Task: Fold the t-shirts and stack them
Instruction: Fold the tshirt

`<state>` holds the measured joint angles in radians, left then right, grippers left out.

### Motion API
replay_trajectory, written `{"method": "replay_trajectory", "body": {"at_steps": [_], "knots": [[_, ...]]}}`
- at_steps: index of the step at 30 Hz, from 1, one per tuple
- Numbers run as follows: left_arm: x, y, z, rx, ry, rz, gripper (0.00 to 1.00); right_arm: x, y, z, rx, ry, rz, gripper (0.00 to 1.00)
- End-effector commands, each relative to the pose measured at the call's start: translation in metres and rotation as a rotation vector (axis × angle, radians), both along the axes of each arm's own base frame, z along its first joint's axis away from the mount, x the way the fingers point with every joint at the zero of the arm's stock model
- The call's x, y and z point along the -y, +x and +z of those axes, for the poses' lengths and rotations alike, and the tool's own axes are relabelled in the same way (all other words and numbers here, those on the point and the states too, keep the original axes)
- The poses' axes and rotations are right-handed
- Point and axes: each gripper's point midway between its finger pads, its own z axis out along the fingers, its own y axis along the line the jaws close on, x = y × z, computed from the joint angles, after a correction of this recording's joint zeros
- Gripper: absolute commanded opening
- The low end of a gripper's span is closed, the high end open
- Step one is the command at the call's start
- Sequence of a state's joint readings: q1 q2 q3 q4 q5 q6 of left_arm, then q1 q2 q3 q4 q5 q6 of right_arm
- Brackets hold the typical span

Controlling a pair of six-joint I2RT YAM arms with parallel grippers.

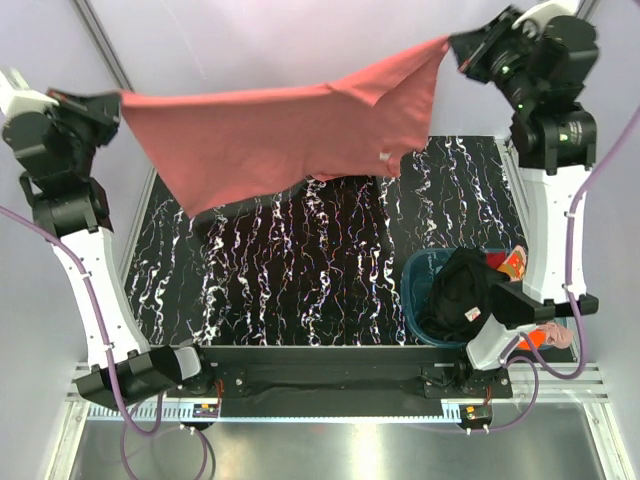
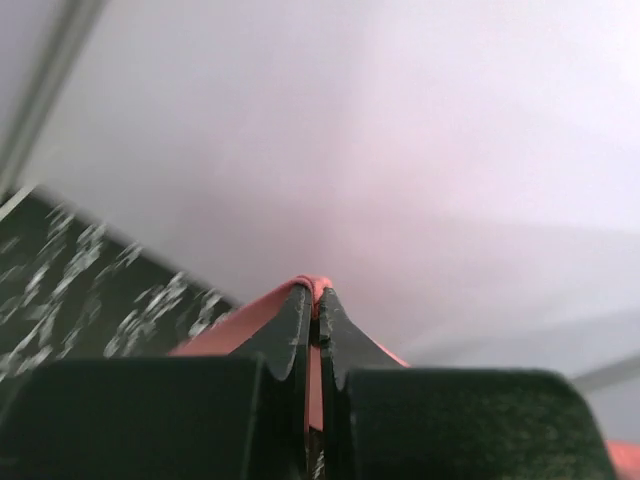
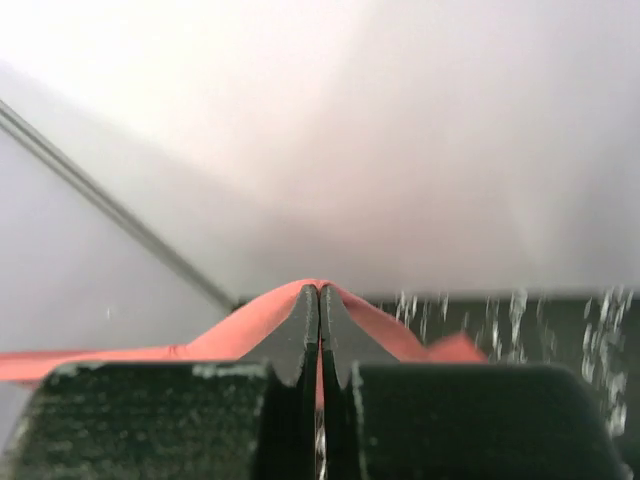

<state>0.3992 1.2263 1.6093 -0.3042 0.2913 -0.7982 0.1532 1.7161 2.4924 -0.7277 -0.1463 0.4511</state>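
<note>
— Nearest, lower right: the teal basket [image 1: 412, 278] holds a crumpled black t-shirt [image 1: 462, 288].
— And farther up?
— Above the marbled table [image 1: 300, 270], the salmon t-shirt [image 1: 280, 135] hangs stretched left to right, soft and sagging. The left gripper [image 1: 115, 97] pinches its upper-left corner and the right gripper [image 1: 452, 45] its upper-right, both clamped on cloth.

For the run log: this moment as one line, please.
left end effector: shut on red shirt | right end effector: same shirt, stretched above table | black shirt: in basket

No readable text, label or number anywhere.
</note>
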Motion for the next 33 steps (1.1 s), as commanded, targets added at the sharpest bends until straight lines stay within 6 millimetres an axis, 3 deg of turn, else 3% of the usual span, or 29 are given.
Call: {"method": "replay_trajectory", "body": {"at_steps": [1, 3, 4, 7, 8, 10, 12, 17, 21, 26, 30, 33], "knots": [[0.039, -0.024, 0.098, 0.273, 0.128, -0.178, 0.00, 0.029, -0.039, 0.106, 0.399, -0.007, -0.123, 0.00], [0.045, -0.024, 0.102, 0.274, 0.153, -0.217, 0.00, 0.029, -0.057, 0.132, 0.503, -0.016, -0.111, 0.00], [0.052, -0.033, 0.115, 0.300, 0.180, -0.232, 0.00, 0.029, -0.064, 0.140, 0.538, -0.032, -0.108, 0.00], [0.054, -0.039, 0.124, 0.301, 0.221, -0.230, 0.00, 0.026, -0.083, 0.158, 0.623, -0.057, -0.089, 0.00], [0.058, -0.049, 0.141, 0.337, 0.251, -0.228, 0.00, 0.027, -0.087, 0.161, 0.632, -0.057, -0.090, 0.00], [0.058, -0.053, 0.150, 0.347, 0.257, -0.224, 0.00, 0.030, -0.096, 0.167, 0.652, -0.066, -0.099, 0.00], [0.061, -0.068, 0.168, 0.396, 0.267, -0.212, 0.00, 0.032, -0.105, 0.172, 0.669, -0.062, -0.107, 0.00], [0.060, -0.110, 0.202, 0.504, 0.295, -0.121, 0.00, 0.043, -0.154, 0.197, 0.771, -0.051, -0.140, 0.00], [0.056, -0.131, 0.214, 0.523, 0.264, -0.036, 0.00, 0.050, -0.181, 0.211, 0.825, -0.044, -0.161, 0.00], [0.050, -0.166, 0.235, 0.597, 0.231, 0.084, 0.00, 0.061, -0.234, 0.237, 0.959, -0.035, -0.199, 0.00], [0.054, -0.183, 0.254, 0.678, 0.229, 0.101, 0.00, 0.066, -0.239, 0.242, 0.993, -0.040, -0.232, 0.00], [0.051, -0.176, 0.260, 0.709, 0.183, 0.078, 0.00, 0.064, -0.217, 0.239, 0.990, -0.066, -0.249, 0.00]]}}
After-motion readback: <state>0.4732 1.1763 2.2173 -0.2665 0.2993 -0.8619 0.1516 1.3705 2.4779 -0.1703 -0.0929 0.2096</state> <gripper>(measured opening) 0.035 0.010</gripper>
